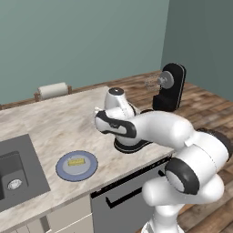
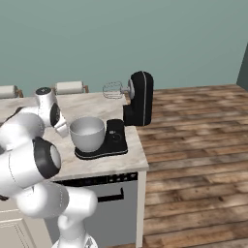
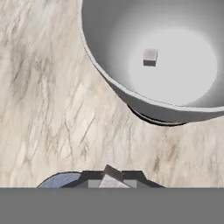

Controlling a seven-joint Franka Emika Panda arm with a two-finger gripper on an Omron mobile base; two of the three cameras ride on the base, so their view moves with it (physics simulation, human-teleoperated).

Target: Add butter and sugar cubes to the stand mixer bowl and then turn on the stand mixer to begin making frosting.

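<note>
one sugar cube [image 3: 150, 57] lies on the bowl [image 3: 131, 94] floor, upper right of the hand view, and the butter [image 1: 76, 161] sits on the plate [image 1: 63, 172] at lower left of the left base view. the gripper [image 3: 112, 180], at the bottom centre of the hand view, looks pinched on a second cube [image 3: 112, 176], jaws nearly together. the cube seems light, hard and easily flicked, so grip flat faces; the butter is likely soft and slick, best held across its long sides.

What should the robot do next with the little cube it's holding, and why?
Probably carry it forward over the stand mixer bowl and let go. The gripper pinches a small whitish sugar cube above the marble counter, short of the bowl's rim. One sugar cube already lies inside the bowl, while the butter waits on the plate.
</note>
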